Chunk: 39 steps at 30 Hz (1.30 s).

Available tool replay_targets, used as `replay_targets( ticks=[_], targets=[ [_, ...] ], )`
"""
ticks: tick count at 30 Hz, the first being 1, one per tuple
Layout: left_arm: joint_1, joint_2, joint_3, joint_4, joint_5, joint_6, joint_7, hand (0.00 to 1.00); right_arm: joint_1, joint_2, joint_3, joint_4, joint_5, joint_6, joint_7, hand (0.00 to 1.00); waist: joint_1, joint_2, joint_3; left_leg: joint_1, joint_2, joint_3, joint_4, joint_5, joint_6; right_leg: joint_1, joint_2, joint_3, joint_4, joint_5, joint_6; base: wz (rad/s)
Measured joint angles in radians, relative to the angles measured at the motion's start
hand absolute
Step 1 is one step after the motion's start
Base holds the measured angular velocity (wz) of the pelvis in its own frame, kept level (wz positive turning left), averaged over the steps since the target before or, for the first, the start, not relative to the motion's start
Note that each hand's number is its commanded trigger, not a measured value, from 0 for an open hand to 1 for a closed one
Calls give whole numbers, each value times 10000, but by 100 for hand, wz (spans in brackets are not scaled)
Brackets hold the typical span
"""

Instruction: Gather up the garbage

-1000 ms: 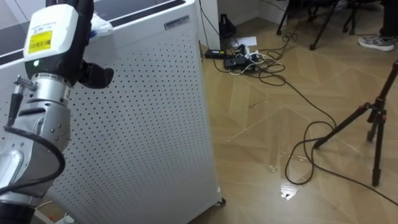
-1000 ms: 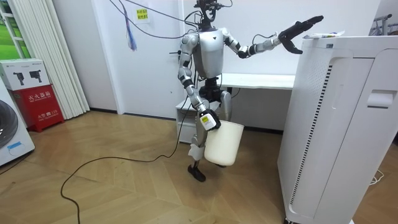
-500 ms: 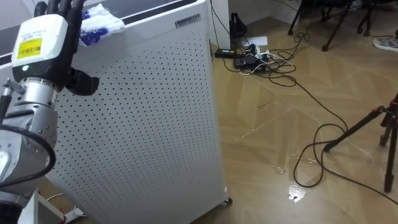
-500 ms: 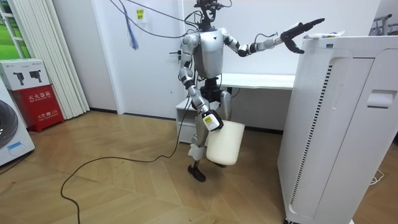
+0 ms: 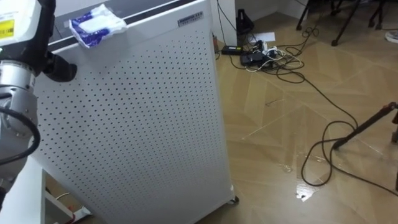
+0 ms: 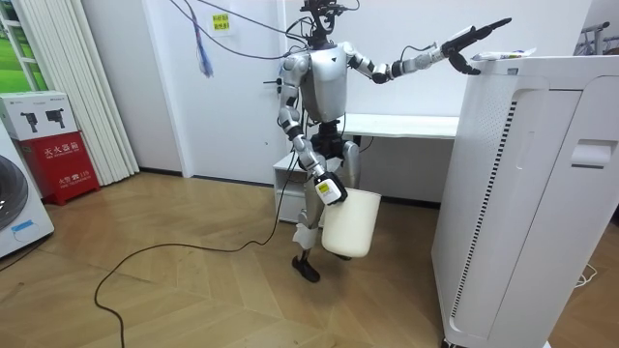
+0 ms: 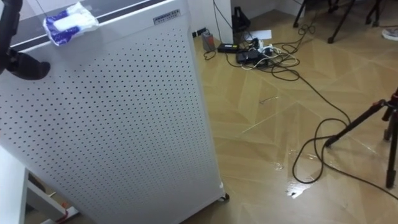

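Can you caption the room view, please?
Robot, bin in right hand, reaches left hand toward wrapper atop white cabinet.

Bright, even room light, soft faint shadows, small white glare patches on the glossy wooden floor (image 5: 267,143).

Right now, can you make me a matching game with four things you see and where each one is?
Things:
1. blue-and-white wrapper
2. white bucket
3. cable tangle
4. left robot hand

Places:
A. on the wooden floor
B. on top of the white cabinet
C. hanging from the right robot hand
D. raised, open, near the cabinet's top edge

Pairs: 1-B, 2-C, 3-A, 4-D
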State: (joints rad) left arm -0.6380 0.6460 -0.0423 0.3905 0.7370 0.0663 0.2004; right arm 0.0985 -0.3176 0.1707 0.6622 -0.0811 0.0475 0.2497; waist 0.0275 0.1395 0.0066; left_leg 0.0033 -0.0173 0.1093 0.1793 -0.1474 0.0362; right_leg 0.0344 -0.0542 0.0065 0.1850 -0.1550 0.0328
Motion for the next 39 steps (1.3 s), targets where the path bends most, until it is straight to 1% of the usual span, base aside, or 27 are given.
replay_targets(
  ticks=[4,7,9,13,21,28,32,34,37,39],
  targets=[
    [0,12,0,12,1,8,-8,0,12,1,-1,9,1,96,9,100,-6,-1,0,10,1,38,3,0,0,1,-1,20,1,0,0,0],
    [-21,39,0,12,0,35,-172,0,27,-2,-17,8,-3,157,4,100,-27,-1,-1,13,10,127,8,1,0,4,-4,39,3,0,0,0],
    [-47,41,0,13,-2,129,-206,0,35,-3,-64,8,-2,175,7,100,-24,-2,-1,22,28,269,17,1,0,8,-7,73,5,0,0,-3],
    [-86,42,-1,12,6,223,-391,0,64,-5,-86,8,-2,182,6,100,-60,-5,-7,30,29,297,45,1,1,14,-12,95,15,-1,1,0],
    [-203,42,-2,43,21,565,-812,0,292,-1,-87,9,-3,184,-110,100,-199,-2,-12,81,43,526,96,1,1,60,-33,169,28,-6,9,-1],
    [-267,38,-77,43,-14,567,-1007,0,321,0,-347,386,27,187,-162,100,-310,-1,-12,71,31,585,93,-47,73,22,-51,171,55,-21,35,0],
    [-269,36,-82,142,-71,536,-987,0,371,18,-379,431,177,189,-309,100,-473,-14,-3,83,23,612,98,-60,93,17,-65,170,125,-32,53,0],
    [-271,36,-82,251,-71,505,-953,0,371,23,-380,433,283,188,-355,100,-532,-21,2,87,39,702,109,-62,96,-2,-65,174,172,-37,61,0],
    [-270,11,-140,352,43,435,-946,0,373,34,-391,431,414,189,-378,100,-626,-62,32,57,50,744,194,-86,123,-17,-63,208,185,-41,67,0],
    [-270,-5,-221,351,220,372,-957,13,375,84,-407,335,411,189,-375,100,-722,-99,55,-33,49,767,243,-112,139,-102,-61,244,189,-48,88,-2]
  ],
)
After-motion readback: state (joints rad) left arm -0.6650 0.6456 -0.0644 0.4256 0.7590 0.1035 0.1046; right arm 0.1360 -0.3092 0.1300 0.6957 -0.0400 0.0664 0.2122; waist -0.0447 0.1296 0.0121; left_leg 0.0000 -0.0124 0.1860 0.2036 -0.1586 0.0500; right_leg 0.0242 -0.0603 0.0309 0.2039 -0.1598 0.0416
